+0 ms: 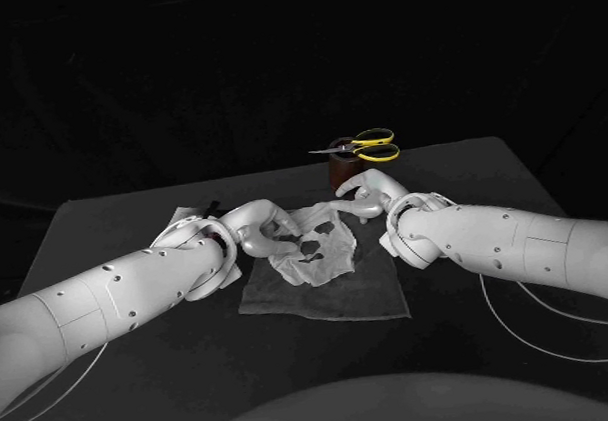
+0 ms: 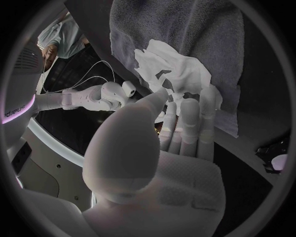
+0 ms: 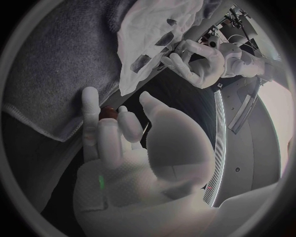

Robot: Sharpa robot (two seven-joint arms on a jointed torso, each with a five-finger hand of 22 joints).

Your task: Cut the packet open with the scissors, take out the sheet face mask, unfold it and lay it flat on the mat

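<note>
The white sheet mask (image 1: 316, 243) lies partly spread and still creased on the grey mat (image 1: 327, 294), its eye holes showing. My left hand (image 1: 255, 225) is at the mask's left edge, with straight fingers (image 2: 188, 116) hovering over the mask (image 2: 175, 74) and nothing gripped. My right hand (image 1: 365, 197) hovers by the mask's far right edge; its fingers (image 3: 92, 111) are apart and hold nothing, above the mat (image 3: 55, 64). The yellow-handled scissors (image 1: 367, 146) stand in a brown holder (image 1: 346, 172) behind the mat. A pale packet (image 1: 183, 216) lies behind my left wrist.
The mat sits mid-table with bare black table (image 1: 449, 357) all round it. The holder with the scissors stands close behind my right hand. White cables (image 1: 525, 325) trail under the right arm.
</note>
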